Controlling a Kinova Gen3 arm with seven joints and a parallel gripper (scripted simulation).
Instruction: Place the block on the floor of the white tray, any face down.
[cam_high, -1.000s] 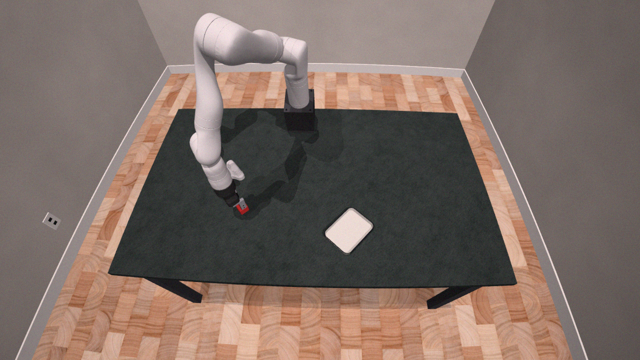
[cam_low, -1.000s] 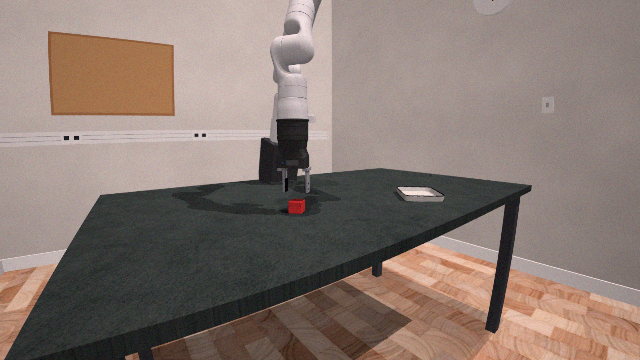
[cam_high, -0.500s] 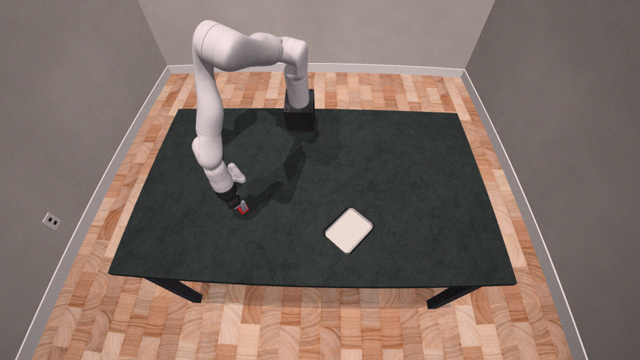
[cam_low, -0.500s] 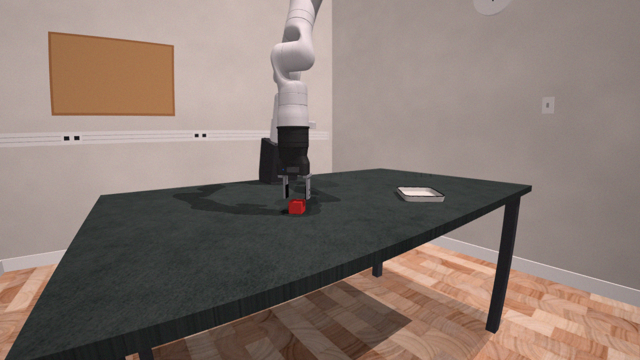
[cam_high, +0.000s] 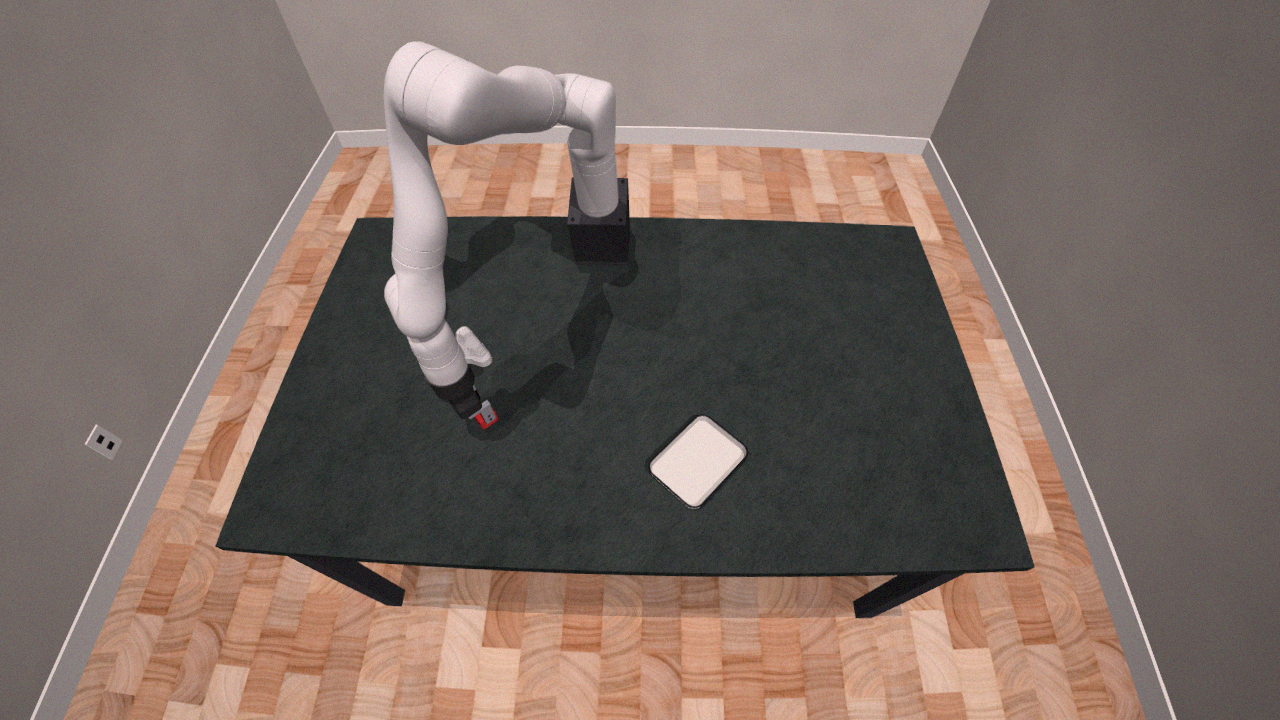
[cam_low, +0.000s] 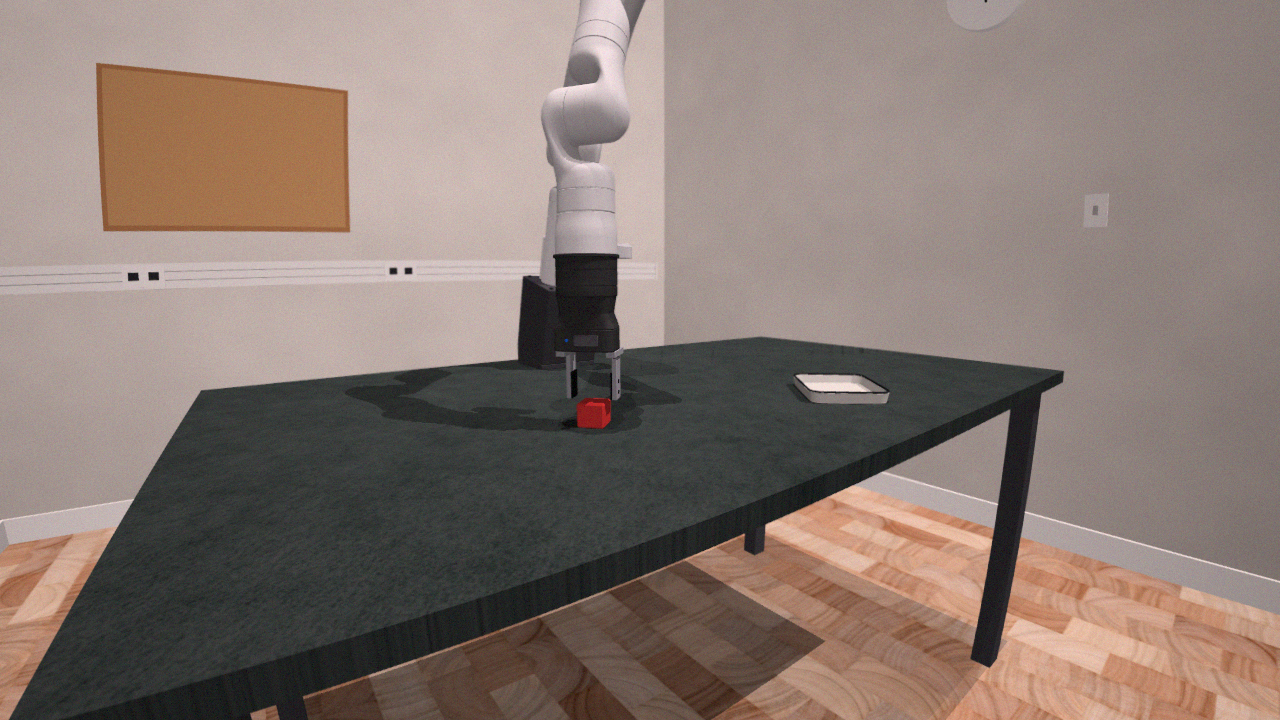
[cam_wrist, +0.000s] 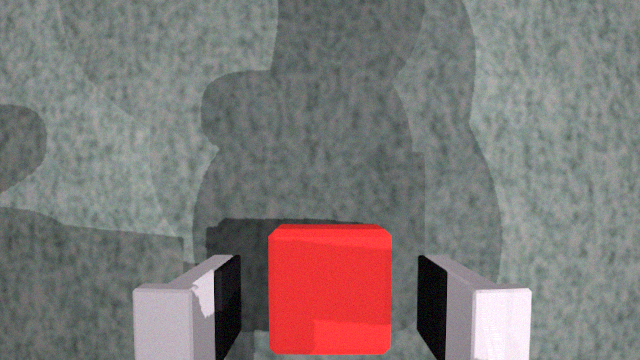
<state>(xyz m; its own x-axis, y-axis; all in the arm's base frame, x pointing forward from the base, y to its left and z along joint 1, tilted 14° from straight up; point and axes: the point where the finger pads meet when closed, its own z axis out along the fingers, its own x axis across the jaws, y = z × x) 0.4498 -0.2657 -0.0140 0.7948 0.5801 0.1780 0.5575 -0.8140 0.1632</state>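
Observation:
A red block (cam_high: 482, 420) rests on the dark table, left of centre. It also shows in the exterior view (cam_low: 593, 412) and fills the lower middle of the wrist view (cam_wrist: 330, 289). My gripper (cam_low: 591, 385) points straight down just above the block, open, with its fingertips near the block's top. In the wrist view the gripper (cam_wrist: 330, 305) has one finger on each side of the block, with a gap on both sides. The white tray (cam_high: 698, 460) lies flat on the table to the right, empty, and shows far right in the exterior view (cam_low: 840, 386).
The arm's black base (cam_high: 597, 234) stands at the table's back edge. The table's front edge lies below the tray in the top view.

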